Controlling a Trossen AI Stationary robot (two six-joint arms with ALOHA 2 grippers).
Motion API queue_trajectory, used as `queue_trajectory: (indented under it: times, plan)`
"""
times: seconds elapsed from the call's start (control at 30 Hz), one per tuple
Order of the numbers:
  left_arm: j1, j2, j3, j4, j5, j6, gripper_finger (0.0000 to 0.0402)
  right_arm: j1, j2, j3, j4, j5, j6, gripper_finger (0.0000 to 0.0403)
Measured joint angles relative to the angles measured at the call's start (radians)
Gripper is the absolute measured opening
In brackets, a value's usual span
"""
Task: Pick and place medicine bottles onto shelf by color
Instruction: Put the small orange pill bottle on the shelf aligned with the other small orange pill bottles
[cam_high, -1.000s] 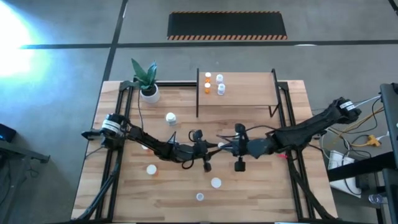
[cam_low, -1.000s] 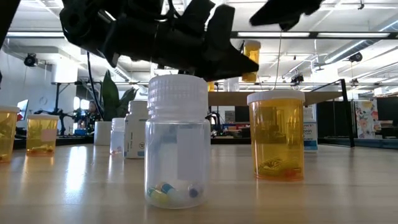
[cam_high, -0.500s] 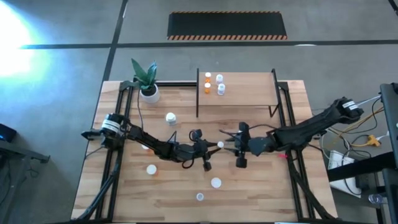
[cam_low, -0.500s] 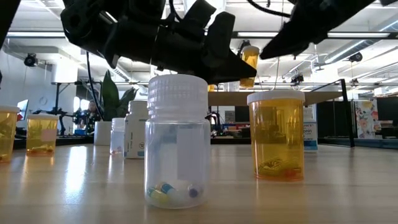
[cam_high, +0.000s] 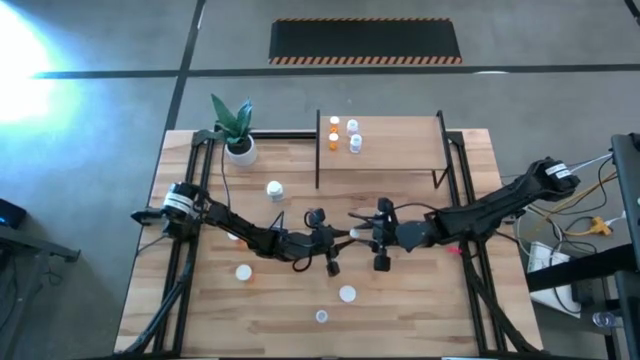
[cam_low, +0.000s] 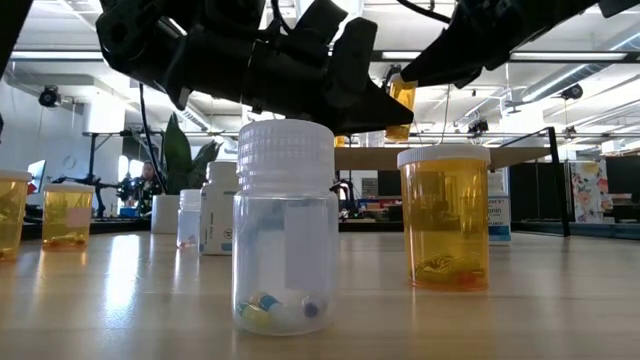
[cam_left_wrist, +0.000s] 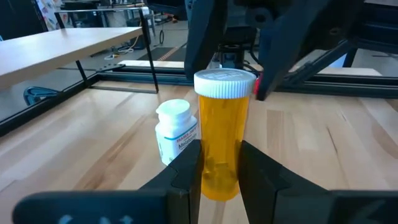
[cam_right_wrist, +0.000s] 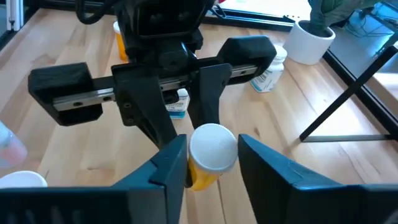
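Note:
An orange medicine bottle (cam_left_wrist: 221, 149) with a white cap (cam_right_wrist: 211, 146) hangs upright over the table's middle, and my left gripper (cam_high: 338, 240) is shut on it. My right gripper (cam_right_wrist: 211, 163) is open; its fingers stand on either side of the cap, and a gap shows on one side. In the low view the bottle (cam_low: 403, 95) is well above the tabletop. The shelf (cam_high: 400, 160) at the far side carries several small bottles (cam_high: 344, 135). More bottles stand on the tabletop, one of them white (cam_high: 274, 188). My left gripper pinches the orange bottle's body (cam_left_wrist: 219, 171) between its two fingers, low on its sides. The fingers (cam_left_wrist: 188, 167) reach in about level from the table's left. The bottle stands upright in the hold, clear of the table. My right gripper: whether a finger touches the cap, I cannot tell.
A small white bottle (cam_left_wrist: 176, 129) stands on the table just beyond the held one. A clear bottle (cam_low: 285, 230) and an orange bottle (cam_low: 445, 215) stand near the front edge. A white plant pot (cam_high: 240, 150) sits at the far left. The shelf's black posts (cam_high: 318, 150) rise at its corners.
My right gripper has come down and toward the table's left, up to the cap of the orange bottle held by my left gripper. The bottle has stayed where it was.

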Motion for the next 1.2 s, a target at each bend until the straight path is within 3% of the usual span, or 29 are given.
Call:
queue_trajectory:
  times: [0.3, 0.47, 0.63, 0.77, 0.93, 1.07, 1.2]
  plan:
    - [0.000, 0.002, -0.001, -0.002, 0.000, 0.019, 0.0109, 0.000, 0.010, 0.000, -0.006, -0.004, 0.010, 0.0095]
    - [0.010, 0.002, 0.000, -0.049, 0.000, 0.051, 0.0177, 0.000, 0.010, 0.000, -0.016, -0.011, 0.016, 0.0097]
    - [0.033, 0.002, -0.007, -0.198, -0.004, 0.050, 0.0257, -0.010, 0.010, 0.006, -0.057, -0.013, 0.038, 0.0097]
    - [0.044, 0.002, -0.013, -0.329, -0.013, -0.054, 0.0298, -0.051, 0.009, 0.064, -0.121, -0.016, 0.054, 0.0095]
    - [0.041, 0.002, -0.013, -0.459, -0.011, -0.209, 0.0309, -0.146, 0.009, 0.193, -0.232, -0.013, -0.017, 0.0080]
    - [0.039, 0.002, -0.017, -0.471, -0.011, -0.239, 0.0309, -0.245, 0.009, 0.280, -0.294, -0.020, -0.098, 0.0056]
    - [0.034, 0.002, -0.021, -0.469, -0.011, -0.238, 0.0309, -0.291, 0.008, 0.330, -0.387, -0.108, -0.122, 0.0042]
